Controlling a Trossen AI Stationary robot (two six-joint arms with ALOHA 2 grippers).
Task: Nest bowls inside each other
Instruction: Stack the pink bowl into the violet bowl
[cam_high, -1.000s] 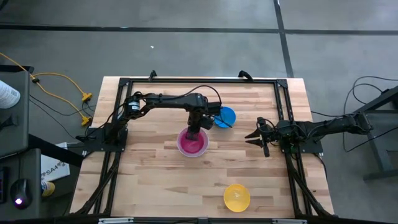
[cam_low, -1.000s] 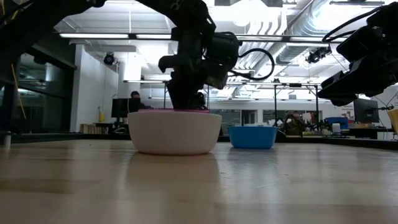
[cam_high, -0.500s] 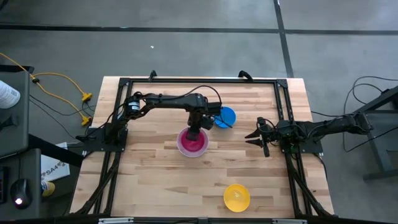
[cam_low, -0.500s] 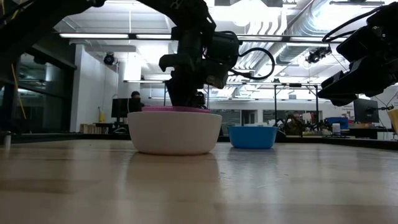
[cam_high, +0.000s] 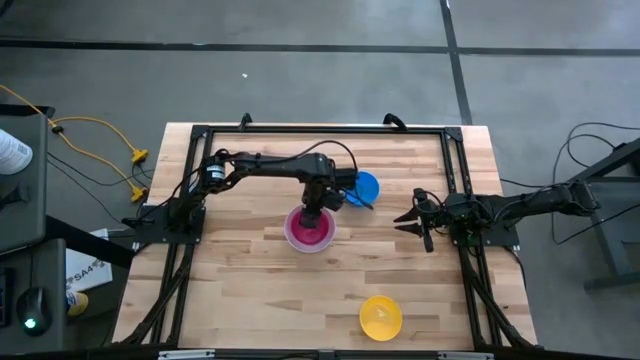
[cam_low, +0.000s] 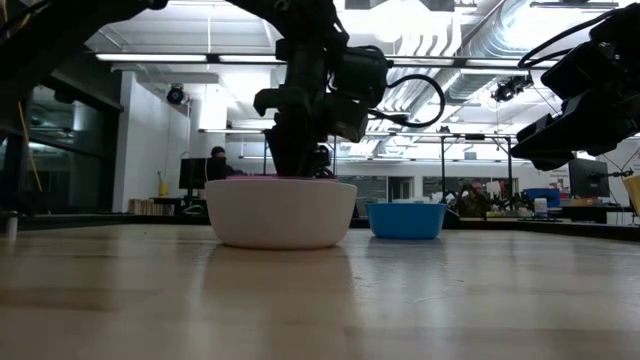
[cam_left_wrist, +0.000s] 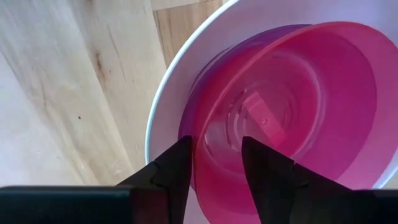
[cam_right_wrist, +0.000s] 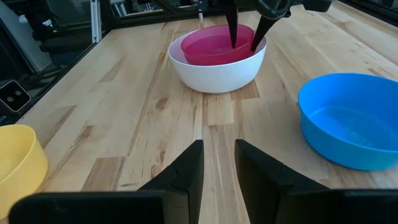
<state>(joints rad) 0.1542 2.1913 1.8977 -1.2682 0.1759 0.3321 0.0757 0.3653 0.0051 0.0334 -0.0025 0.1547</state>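
Note:
A white bowl (cam_high: 309, 230) stands mid-table with a purple bowl (cam_left_wrist: 202, 99) and a red-pink bowl (cam_left_wrist: 311, 112) nested in it. My left gripper (cam_left_wrist: 214, 168) points down over this stack, open. One finger stands inside the red-pink bowl's rim (cam_left_wrist: 198, 158) and one outside it; I see no touch. A blue bowl (cam_high: 365, 187) sits on its base just beyond the stack, toward the right. A yellow bowl (cam_high: 380, 316) sits near the front edge. My right gripper (cam_high: 405, 222) waits open at the right, holding nothing.
The black frame rails (cam_high: 320, 128) run along the table's far and side edges. Bare wood lies between the stack and the yellow bowl, and on the table's left half (cam_high: 230, 290). Beyond the table, the low view shows a room with desks and a person (cam_low: 217, 160).
In the low view, the coloured rim showing above the white bowl's rim stood a little higher half a second ago and has sunk back. My left gripper has stayed over the stack.

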